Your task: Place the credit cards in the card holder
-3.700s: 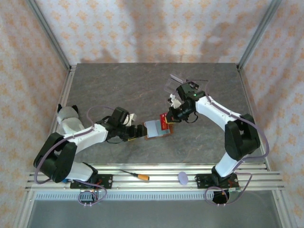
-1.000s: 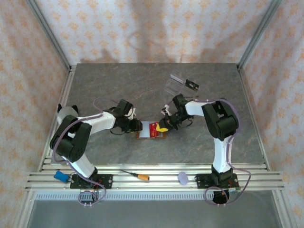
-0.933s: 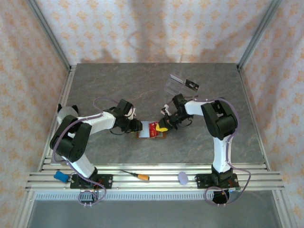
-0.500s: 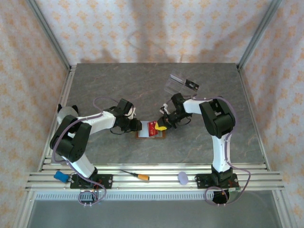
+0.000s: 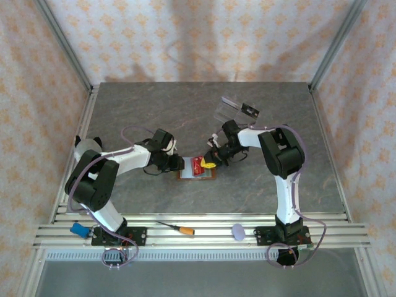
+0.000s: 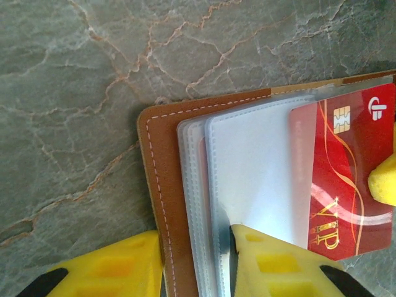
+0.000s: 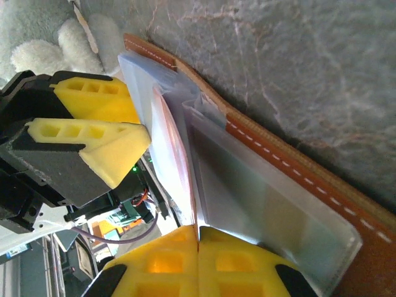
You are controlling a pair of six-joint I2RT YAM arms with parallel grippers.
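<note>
One gripper part open at the edge of one open wallet, and one clenched on one red card (image 6: 346,179).
The left gripper (image 6: 195,240) has its two yellow fingers (image 6: 117,263) partly closed, one on each side of the wallet's brown cover and its stack of clear sleeves, without pinching that edge. The right gripper (image 7: 198,238) has its two fingers pressed fully together on the card's edge, and the card's far part lies tucked under a clear sleeve. The wallet lies open near the middle of the table (image 5: 154,111), between the two grippers. One wallet and one red card can be counted; the sleeves are too closely stacked to count.
</note>
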